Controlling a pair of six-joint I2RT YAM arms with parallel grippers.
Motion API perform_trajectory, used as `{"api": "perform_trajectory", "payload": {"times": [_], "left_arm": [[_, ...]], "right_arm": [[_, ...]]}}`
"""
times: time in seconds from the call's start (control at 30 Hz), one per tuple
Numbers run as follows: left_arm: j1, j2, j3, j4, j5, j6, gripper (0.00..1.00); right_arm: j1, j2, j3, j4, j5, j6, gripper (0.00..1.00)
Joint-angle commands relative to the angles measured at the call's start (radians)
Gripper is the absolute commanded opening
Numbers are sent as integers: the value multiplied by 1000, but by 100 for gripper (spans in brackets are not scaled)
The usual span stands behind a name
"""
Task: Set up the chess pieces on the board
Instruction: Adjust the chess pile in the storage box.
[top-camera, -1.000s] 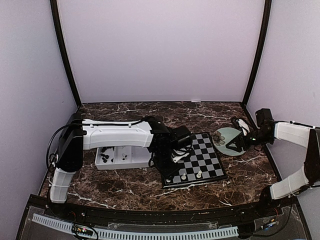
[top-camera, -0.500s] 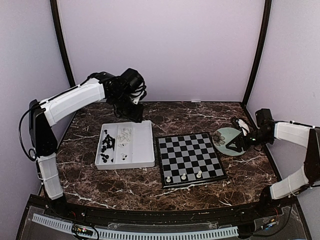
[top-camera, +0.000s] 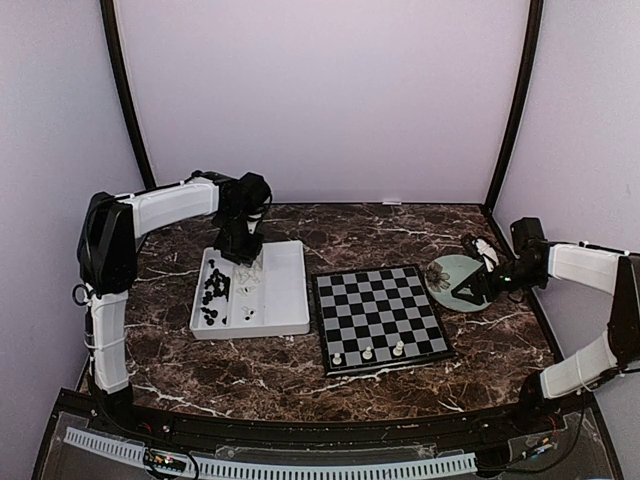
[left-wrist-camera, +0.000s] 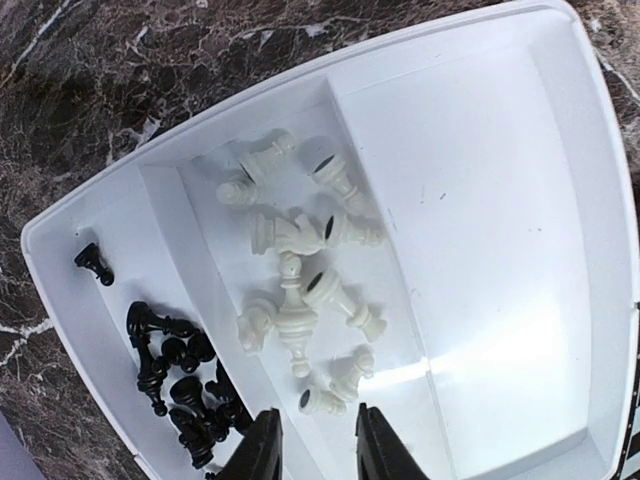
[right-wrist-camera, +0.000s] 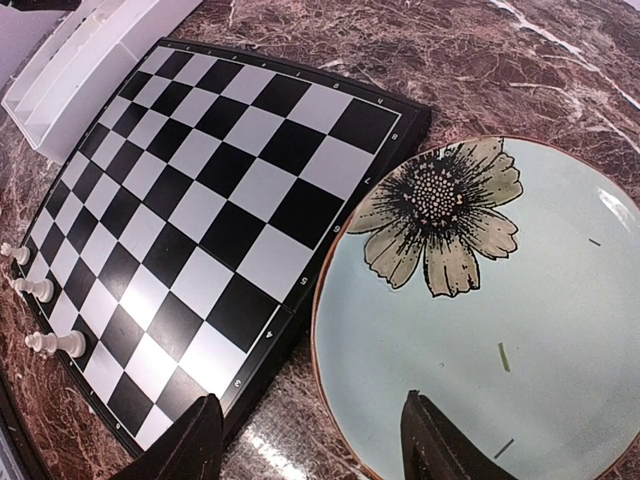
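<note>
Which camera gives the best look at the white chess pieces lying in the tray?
The left wrist view: the white pieces lie right below it, each shape distinct. The top view shows only tiny specks. The right wrist view catches just a corner of the tray.

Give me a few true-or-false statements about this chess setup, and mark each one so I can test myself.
1. The board carries three white pieces along its near edge. True.
2. Black pieces stand on the board too. False: the black pieces lie in the tray.
3. The arm on the right grips a piece. False: the right gripper is open over the plate, holding nothing.
4. The left gripper hangs above the loose white pieces in the tray. True.
</note>
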Motion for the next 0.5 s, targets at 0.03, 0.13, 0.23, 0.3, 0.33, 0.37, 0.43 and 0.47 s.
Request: {"api": "perform_trajectory", "payload": {"times": [0.03, 0.13, 0.23, 0.3, 0.33, 0.37, 0.43, 0.47], "left_arm": [[21, 8, 3, 18, -8, -69, 31], [33, 26, 3, 12, -21, -124, 33], [49, 38, -6, 19, -3, -156, 33], [59, 44, -23, 34, 7, -171, 33], [60, 49, -26, 38, 7, -174, 33], [63, 52, -29, 40, 4, -179, 32], [68, 59, -35, 47, 9, -187, 31], [69, 63, -38, 51, 13, -189, 31]], "right_arm": [[-2, 3, 4, 1, 8, -7, 62], [-2, 5, 3, 0, 4, -9, 62], [-2, 5, 3, 0, 3, -10, 62], [-2, 4, 4, -2, 2, -11, 62], [-2, 4, 4, -3, 1, -12, 63], [-1, 2, 4, -3, -2, -13, 62], [-2, 2, 4, -3, -4, -13, 62], [-2, 3, 4, -3, -5, -13, 62]]}}
